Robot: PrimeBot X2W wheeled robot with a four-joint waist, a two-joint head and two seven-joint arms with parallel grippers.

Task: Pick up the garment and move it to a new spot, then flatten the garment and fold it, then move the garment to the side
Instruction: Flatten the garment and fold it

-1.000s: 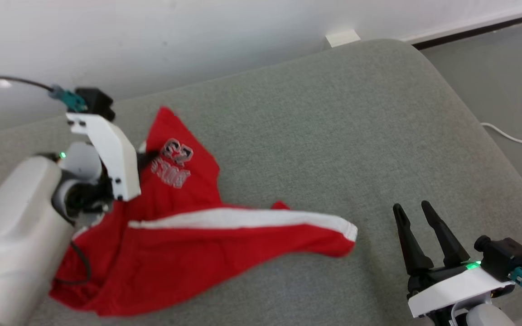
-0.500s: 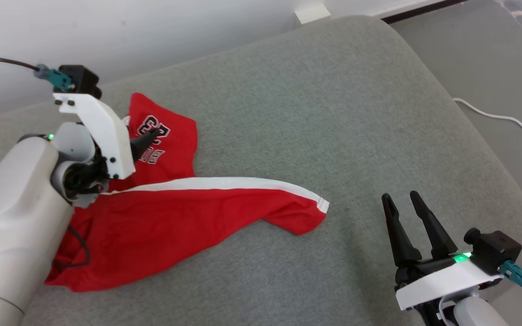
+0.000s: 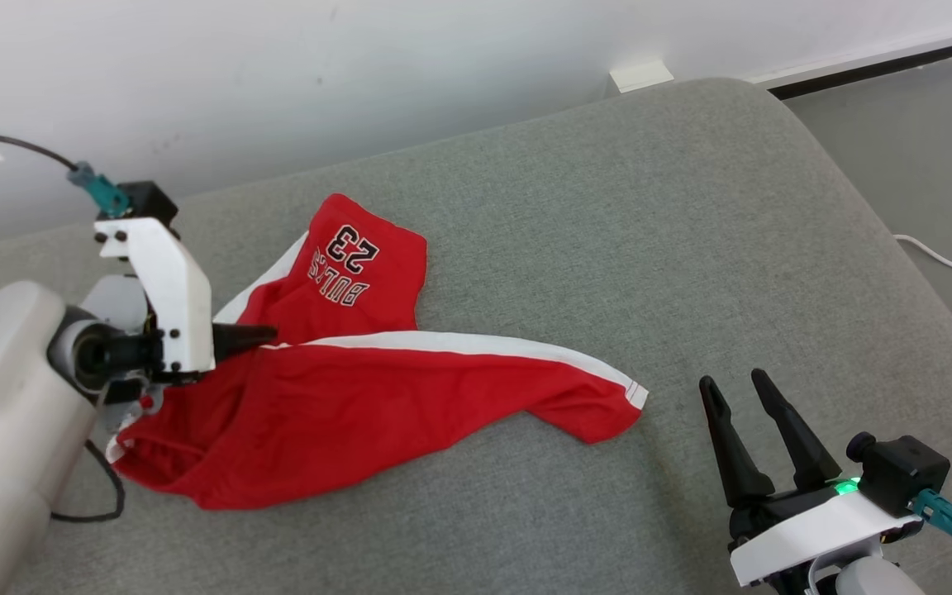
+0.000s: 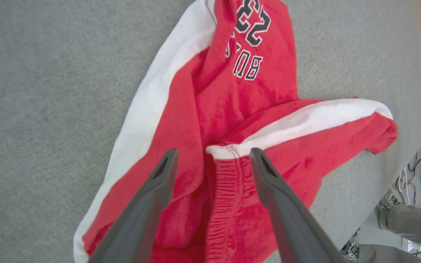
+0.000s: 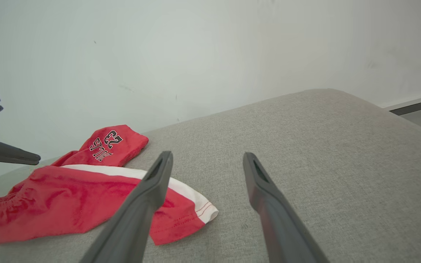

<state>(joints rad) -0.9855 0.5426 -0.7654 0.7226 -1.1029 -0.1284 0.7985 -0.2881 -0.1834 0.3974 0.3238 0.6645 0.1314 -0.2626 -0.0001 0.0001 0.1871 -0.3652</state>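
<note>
The garment (image 3: 377, 397) is a pair of red shorts with white side stripes and "BULLS 23" printed on one leg. It lies crumpled on the grey cushion (image 3: 608, 207), one leg stretched out to the right. My left gripper (image 3: 268, 334) hovers open over the elastic waistband at the garment's left end, its fingers straddling the band (image 4: 225, 171) without gripping it. The left gripper (image 4: 213, 151) holds nothing. My right gripper (image 3: 734, 380) stands open and empty at the lower right, apart from the hem of the outstretched leg (image 5: 196, 212).
A white wall runs behind the cushion. The cushion's rounded edge drops to grey floor on the right, where a white cable (image 3: 947, 260) lies. A small white block (image 3: 640, 74) sits at the wall's foot. Bare cushion spreads right of the garment.
My left gripper has gone from shut on the lifted garment to open. The garment has dropped and settled on the cushion, printed leg now lying flat. The head camera shifted too.
</note>
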